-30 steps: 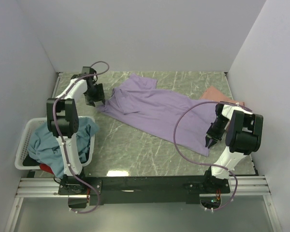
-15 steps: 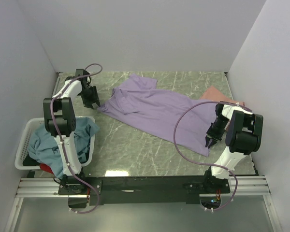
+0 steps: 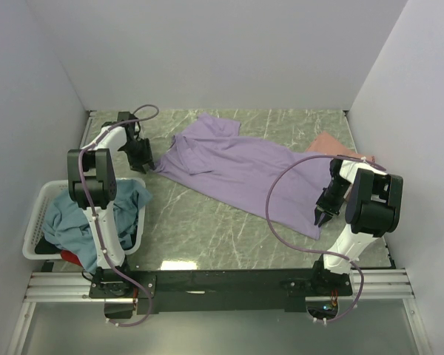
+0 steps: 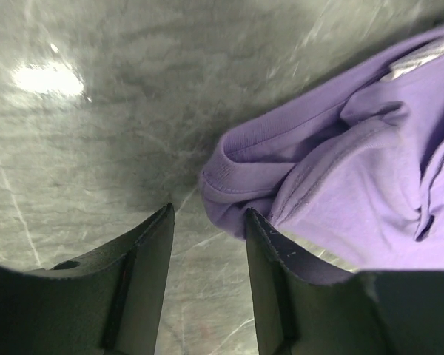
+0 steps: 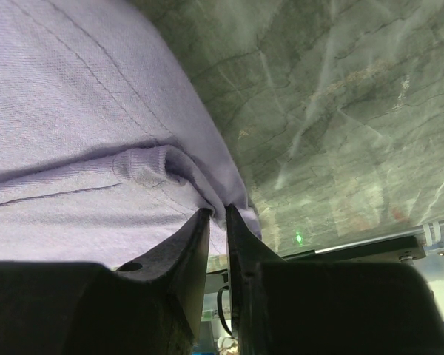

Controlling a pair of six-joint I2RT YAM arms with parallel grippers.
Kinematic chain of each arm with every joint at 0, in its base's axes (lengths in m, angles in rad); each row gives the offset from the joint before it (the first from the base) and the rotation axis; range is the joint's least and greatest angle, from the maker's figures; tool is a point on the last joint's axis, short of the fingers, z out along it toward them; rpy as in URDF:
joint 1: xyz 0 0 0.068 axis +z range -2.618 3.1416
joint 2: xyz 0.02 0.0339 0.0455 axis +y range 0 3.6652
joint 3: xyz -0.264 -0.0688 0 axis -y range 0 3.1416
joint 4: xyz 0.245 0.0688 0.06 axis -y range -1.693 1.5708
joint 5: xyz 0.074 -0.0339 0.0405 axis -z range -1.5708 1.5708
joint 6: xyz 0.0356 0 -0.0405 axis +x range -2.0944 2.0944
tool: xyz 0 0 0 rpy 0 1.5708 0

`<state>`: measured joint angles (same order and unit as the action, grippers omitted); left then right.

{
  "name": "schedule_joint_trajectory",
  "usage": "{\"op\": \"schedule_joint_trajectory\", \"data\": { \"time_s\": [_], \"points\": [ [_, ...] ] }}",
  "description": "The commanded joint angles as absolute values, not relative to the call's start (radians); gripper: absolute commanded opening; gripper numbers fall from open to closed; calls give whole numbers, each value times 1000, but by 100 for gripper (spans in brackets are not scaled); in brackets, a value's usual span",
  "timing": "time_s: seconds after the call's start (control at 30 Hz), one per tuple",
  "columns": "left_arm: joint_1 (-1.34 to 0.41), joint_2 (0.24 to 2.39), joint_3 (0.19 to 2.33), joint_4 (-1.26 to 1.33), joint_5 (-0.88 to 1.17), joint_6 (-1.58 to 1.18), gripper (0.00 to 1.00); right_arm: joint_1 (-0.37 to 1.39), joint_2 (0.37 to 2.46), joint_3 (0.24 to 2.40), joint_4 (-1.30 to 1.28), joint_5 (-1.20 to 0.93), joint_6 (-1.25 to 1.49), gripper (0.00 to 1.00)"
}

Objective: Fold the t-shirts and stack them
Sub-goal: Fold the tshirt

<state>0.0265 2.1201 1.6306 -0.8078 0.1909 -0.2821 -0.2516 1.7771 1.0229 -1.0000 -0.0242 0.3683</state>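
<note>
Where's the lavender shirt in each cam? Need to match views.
Top external: lavender shirt spread diagonally across the centre.
Left wrist: right half, bunched edge just ahead of the open left gripper.
Right wrist: upper left, edge pinched in the right gripper.
Shared landmark: grey marble table.

High overview, wrist close-ups (sharing lavender t-shirt (image 3: 237,174))
</note>
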Motion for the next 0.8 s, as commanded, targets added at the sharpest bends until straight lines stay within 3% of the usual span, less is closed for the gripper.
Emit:
{"op": "schedule_joint_trajectory", "data": {
  "time_s": [0.0, 0.1, 0.3, 0.47, 0.77],
  "points": [
    [25, 2097, 1620, -792, 224, -270, 49, -258, 1804, 1029, -962, 26, 359, 21],
    [23, 2115, 1626, -782, 242, -284, 44, -258, 1804, 1028, -962, 28, 359, 21],
    [25, 2149, 1672, -793, 264, -304, 20, -258, 1809, 1026, -960, 28, 356, 17],
    [26, 2154, 1726, -839, 215, -304, 3, -258, 1819, 1031, -960, 26, 354, 2],
    [72, 2146, 1759, -913, 175, -325, 1, -258, 1818, 1032, -968, 72, 360, 0]
  ]
}}
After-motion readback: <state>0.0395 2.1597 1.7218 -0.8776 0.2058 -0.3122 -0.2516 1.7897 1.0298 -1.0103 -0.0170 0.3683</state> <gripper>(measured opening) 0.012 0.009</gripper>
